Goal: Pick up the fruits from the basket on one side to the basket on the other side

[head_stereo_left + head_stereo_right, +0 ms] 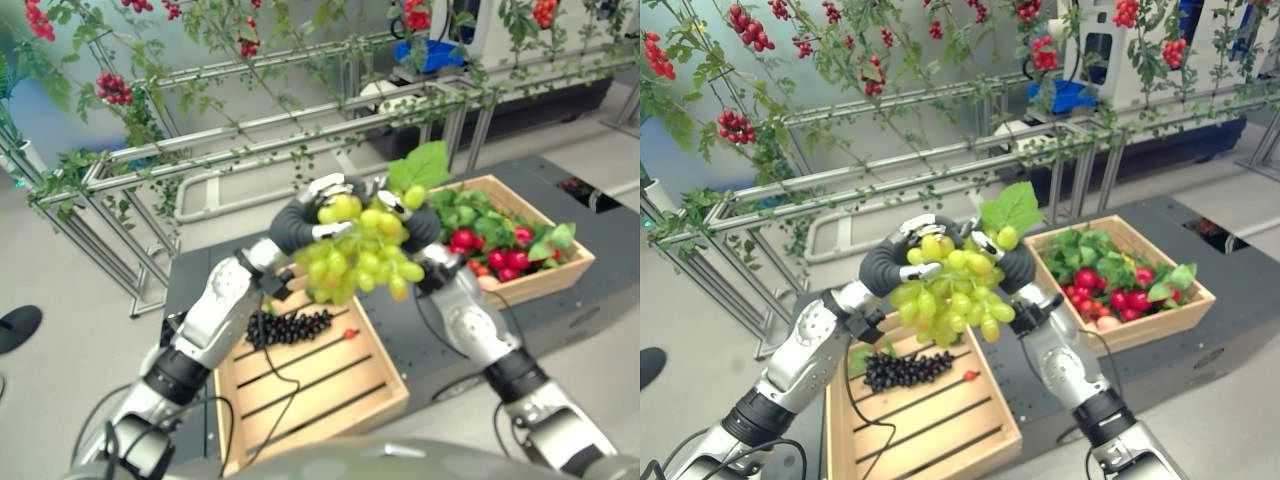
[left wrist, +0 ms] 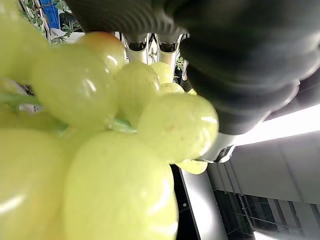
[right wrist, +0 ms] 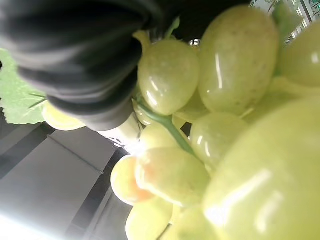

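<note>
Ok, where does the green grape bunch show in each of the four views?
Left eye view: green grape bunch at centre, held up between both hands.
Right eye view: centre, above the basket with dark berries.
Left wrist view: across the frame, very close.
Right wrist view: close past the dark cover.
Shared landmark: the bunch's green leaf.

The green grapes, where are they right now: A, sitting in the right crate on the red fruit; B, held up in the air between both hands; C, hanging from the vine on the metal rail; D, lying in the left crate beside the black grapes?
B: the green grapes hang in the air between the left hand and the right hand, above the left crate where the black grapes lie.
</note>
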Available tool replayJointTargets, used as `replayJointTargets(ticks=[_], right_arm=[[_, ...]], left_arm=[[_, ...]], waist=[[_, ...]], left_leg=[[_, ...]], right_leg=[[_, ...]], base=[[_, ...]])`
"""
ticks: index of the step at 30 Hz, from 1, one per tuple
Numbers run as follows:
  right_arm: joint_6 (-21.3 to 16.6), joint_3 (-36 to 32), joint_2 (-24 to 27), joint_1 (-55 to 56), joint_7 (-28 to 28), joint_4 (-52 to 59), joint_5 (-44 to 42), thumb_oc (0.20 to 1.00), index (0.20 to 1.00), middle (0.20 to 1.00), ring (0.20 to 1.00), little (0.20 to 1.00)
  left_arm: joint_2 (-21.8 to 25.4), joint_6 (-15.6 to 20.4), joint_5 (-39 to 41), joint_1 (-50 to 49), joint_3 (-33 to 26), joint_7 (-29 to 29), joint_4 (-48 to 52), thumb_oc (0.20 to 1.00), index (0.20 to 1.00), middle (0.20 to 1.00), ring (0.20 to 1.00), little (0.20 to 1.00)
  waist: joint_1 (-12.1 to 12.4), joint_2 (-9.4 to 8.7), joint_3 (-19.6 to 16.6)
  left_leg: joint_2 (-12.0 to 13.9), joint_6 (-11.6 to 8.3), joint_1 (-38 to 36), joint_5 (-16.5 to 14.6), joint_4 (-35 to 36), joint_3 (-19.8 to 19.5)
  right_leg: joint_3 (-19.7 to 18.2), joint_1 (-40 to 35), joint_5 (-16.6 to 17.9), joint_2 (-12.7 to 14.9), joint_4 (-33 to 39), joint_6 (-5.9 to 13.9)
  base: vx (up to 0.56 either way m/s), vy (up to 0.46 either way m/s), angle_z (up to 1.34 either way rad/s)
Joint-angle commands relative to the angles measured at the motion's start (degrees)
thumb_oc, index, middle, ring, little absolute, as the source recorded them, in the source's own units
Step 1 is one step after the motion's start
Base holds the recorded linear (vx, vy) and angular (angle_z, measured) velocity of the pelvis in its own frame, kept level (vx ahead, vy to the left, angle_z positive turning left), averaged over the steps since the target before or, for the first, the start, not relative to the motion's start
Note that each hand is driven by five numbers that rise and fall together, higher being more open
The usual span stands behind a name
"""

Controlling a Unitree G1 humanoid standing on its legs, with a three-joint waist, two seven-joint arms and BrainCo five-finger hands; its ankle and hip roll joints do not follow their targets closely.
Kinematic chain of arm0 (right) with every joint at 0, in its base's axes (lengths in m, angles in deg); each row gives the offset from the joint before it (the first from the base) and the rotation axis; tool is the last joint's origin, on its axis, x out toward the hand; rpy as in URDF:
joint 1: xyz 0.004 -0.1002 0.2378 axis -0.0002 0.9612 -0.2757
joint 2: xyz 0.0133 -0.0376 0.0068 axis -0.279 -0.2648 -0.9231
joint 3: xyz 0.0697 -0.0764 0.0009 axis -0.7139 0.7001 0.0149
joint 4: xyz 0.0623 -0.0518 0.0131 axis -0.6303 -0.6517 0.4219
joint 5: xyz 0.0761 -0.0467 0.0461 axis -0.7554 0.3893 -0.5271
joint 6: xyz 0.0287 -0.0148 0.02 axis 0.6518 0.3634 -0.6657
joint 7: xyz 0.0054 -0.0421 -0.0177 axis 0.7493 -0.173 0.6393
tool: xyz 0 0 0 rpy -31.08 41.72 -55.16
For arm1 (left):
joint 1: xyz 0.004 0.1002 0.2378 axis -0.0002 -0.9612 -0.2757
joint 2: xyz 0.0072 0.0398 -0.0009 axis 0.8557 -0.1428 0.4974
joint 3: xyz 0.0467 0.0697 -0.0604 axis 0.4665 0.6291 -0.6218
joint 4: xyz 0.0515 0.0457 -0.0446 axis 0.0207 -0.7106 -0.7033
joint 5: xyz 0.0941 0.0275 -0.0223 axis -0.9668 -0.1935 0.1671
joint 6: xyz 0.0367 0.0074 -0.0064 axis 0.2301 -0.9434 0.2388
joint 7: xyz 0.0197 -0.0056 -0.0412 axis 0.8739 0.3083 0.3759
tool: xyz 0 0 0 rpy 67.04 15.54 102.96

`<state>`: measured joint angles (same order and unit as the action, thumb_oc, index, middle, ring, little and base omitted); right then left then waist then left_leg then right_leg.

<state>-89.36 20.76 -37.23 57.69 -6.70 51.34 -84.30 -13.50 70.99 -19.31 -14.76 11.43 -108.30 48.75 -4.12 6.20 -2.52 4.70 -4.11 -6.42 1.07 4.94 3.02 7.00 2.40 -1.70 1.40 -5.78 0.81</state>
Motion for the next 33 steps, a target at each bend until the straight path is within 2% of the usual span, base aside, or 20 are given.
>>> replayJointTargets(ticks=[1, 8, 9, 10, 23, 33], right_arm=[[-3.1, -1.01, -3.19, -0.2, 1.35, 5.98, -2.27, 0.2, 0.2, 0.2, 0.2, 0.2], [-3.5, -1.1, -3.19, -0.08, 1.13, 6.02, -2.26, 0.2, 0.2, 0.2, 0.2, 0.2], [-3.55, -1.08, -3.15, -0.04, 1.06, 6.04, -2.16, 0.2, 0.2, 0.2, 0.2, 0.2], [-3.54, -1.06, -3.16, 0.0, 1.07, 6.02, -2.19, 0.2, 0.2, 0.2, 0.2, 0.2], [-4.01, -1.92, -2.76, 0.17, 0.64, 5.72, -1.48, 0.2, 0.2, 0.2, 0.2, 0.2], [-5.33, -5.7, -1.16, 0.57, -0.24, 5.31, -0.42, 0.2, 0.2, 0.2, 0.2, 0.2]], left_arm=[[0.48, 4.12, 1.6, 5.62, -2.27, 2.06, -0.04, 0.2, 0.2, 0.2, 0.2, 0.2], [0.23, 4.36, 1.41, 5.19, -3.02, 2.68, -0.03, 0.2, 0.2, 0.2, 0.2, 0.2], [0.23, 4.4, 1.35, 5.1, -3.03, 2.73, 0.0, 0.514, 0.514, 0.514, 0.514, 0.514], [0.12, 4.39, 1.36, 4.99, -3.09, 2.84, -0.07, 1.0, 1.0, 1.0, 1.0, 1.0], [-0.01, 4.35, 1.53, 4.13, -3.78, 2.85, 0.04, 1.0, 1.0, 1.0, 1.0, 1.0], [0.16, 4.15, 2.06, 2.59, -4.75, 2.26, 0.38, 1.0, 1.0, 1.0, 1.0, 1.0]], waist=[[-1.46, -4.53, -3.1], [-1.27, -4.83, -3.14], [-1.27, -4.86, -3.15], [-1.25, -4.92, -3.15], [-1.14, -5.14, -2.9], [-1.12, -5.4, -3.05]], left_leg=[[-5.41, 3.94, -0.25, -7.44, -5.06, 1.28], [-5.46, 3.94, -0.26, -7.47, -4.98, 1.19], [-5.45, 3.95, -0.28, -7.48, -4.97, 1.17], [-5.45, 3.98, -0.28, -7.51, -4.99, 1.15], [-5.46, 4.02, -0.1, -7.39, -4.86, 1.07], [-5.23, 4.01, -0.14, -7.26, -4.63, 0.88]], right_leg=[[0.06, -4.54, -1.44, 1.13, 2.12, 3.39], [0.23, -4.51, -1.38, 1.07, 2.23, 3.46], [0.27, -4.5, -1.37, 1.07, 2.21, 3.47], [0.25, -4.46, -1.35, 1.08, 2.19, 3.47], [0.22, -4.29, -1.2, 1.05, 2.2, 3.52], [0.47, -4.19, -1.27, 1.01, 2.14, 3.56]], base=[[0.0, 0.0, 0.0], [0.0, 0.0, 0.0], [0.0, 0.0, 0.0], [0.0, 0.0, 0.0], [0.0, 0.0, 0.0], [0.0, 0.0, 0.0]])
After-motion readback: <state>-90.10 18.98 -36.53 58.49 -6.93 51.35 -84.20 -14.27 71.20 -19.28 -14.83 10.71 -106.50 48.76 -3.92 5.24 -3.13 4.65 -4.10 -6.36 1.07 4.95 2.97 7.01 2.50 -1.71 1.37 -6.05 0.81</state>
